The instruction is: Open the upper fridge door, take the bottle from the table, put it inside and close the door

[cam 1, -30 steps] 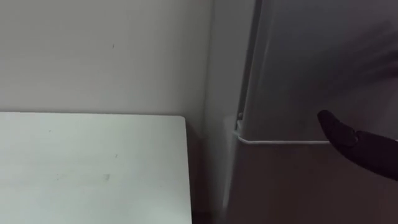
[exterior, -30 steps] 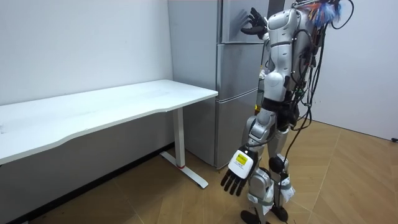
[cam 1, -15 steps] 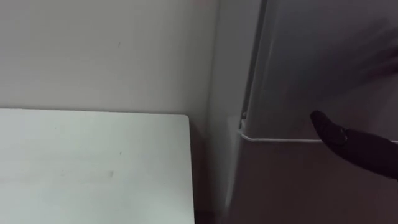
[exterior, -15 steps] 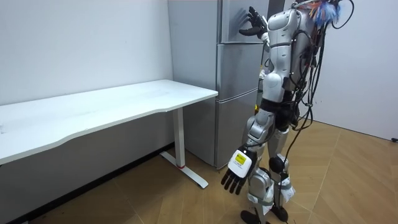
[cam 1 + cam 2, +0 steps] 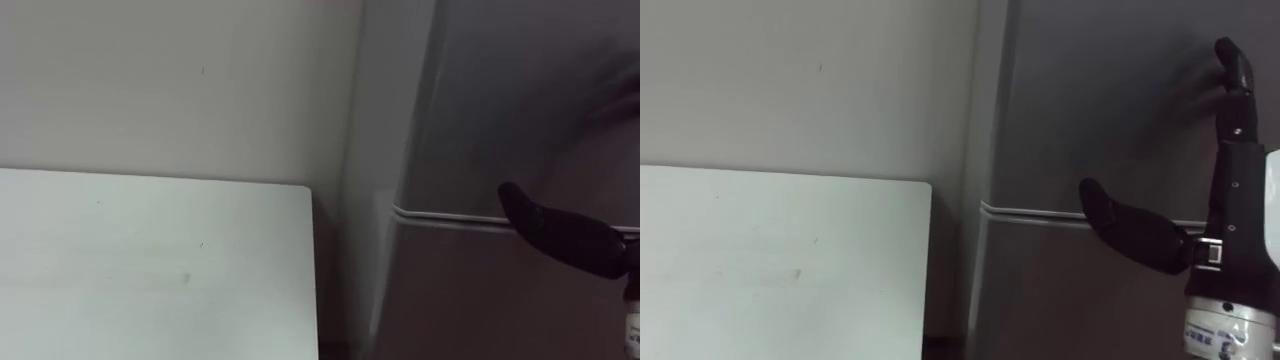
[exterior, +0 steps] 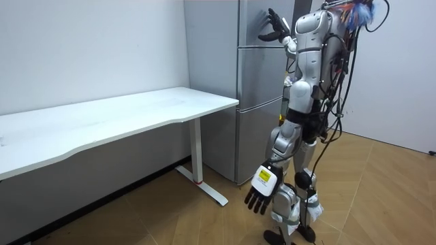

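Worktop (image 5: pixel 150 260) stands left of the fridge (image 5: pixel 372 150); left hand (image 6: pixel 261 192) hangs open and empty, upper door (image 5: pixel 500 100) now flush, corner gap gone, right hand (image 5: pixel 1232 170) flat on it, fingers straight, so bottle presumably shut inside.

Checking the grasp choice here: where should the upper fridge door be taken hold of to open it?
The upper fridge door is flat-fronted with no handle showing, so probably its left vertical edge, just above the seam with the lower door, coming from the robot's left, where that edge is exposed. The right hand rests open against its face.
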Controlling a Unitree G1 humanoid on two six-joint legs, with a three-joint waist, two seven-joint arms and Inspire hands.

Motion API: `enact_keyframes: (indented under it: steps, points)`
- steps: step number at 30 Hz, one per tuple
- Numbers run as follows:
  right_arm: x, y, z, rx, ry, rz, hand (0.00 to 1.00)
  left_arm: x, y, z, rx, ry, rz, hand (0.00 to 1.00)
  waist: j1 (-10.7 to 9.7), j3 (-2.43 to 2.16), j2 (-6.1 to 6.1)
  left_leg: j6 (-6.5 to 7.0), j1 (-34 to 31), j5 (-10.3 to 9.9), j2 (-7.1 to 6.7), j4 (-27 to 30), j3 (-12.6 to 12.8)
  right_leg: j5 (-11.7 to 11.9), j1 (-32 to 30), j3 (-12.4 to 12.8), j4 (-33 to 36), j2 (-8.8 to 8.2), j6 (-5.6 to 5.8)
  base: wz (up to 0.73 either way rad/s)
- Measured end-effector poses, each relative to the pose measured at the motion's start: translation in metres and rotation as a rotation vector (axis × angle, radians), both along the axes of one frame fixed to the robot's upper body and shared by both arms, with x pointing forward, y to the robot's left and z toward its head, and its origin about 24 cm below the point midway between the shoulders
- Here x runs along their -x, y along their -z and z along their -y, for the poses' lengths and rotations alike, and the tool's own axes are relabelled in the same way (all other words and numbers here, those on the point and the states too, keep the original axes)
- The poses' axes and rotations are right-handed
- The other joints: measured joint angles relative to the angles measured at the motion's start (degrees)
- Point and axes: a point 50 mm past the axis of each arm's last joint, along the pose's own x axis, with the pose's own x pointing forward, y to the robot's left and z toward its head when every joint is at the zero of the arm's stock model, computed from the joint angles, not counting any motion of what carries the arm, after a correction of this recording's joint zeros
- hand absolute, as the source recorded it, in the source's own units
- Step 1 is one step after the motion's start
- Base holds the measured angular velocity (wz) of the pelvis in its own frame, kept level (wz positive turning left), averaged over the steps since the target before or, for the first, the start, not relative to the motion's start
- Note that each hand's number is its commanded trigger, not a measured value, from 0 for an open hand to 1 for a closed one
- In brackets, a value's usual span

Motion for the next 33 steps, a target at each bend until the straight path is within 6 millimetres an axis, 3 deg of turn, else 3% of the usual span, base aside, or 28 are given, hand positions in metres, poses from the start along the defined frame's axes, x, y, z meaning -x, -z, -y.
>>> enact_keyframes:
  steps: [5, 14, 33]
  points:
    - [-0.009, 0.007, 0.002, 0.033, 0.03, -0.035, 0.0, -0.009, -0.002, -0.005, -0.015, 0.027, 0.016, 0.0, -0.29, -0.04, 0.12, 0.05, -0.12, -0.01, -0.25, 0.64, -1.55, 0.01, 0.15, -0.12, 0.11, -0.09, -0.02, 0.04]
    - [-0.02, 0.013, 0.007, 0.147, 0.094, -0.085, 0.0, -0.015, -0.003, -0.007, 0.003, 0.064, 0.017, 0.0, -0.05, -0.54, 1.02, 0.19, -0.7, 0.09, -0.33, 1.4, -2.77, 0.46, 0.1, -0.88, 0.2, -0.1, -0.13, 0.02]
    - [-0.019, 0.013, 0.009, 0.137, 0.12, -0.067, 0.0, -0.012, -0.01, -0.011, -0.024, 0.067, 0.063, 0.0, -0.88, -0.45, 1.12, 0.24, -0.98, 0.15, -0.38, 1.71, -3.21, 0.54, 0.37, -1.52, -0.19, -0.24, -0.12, 0.02]
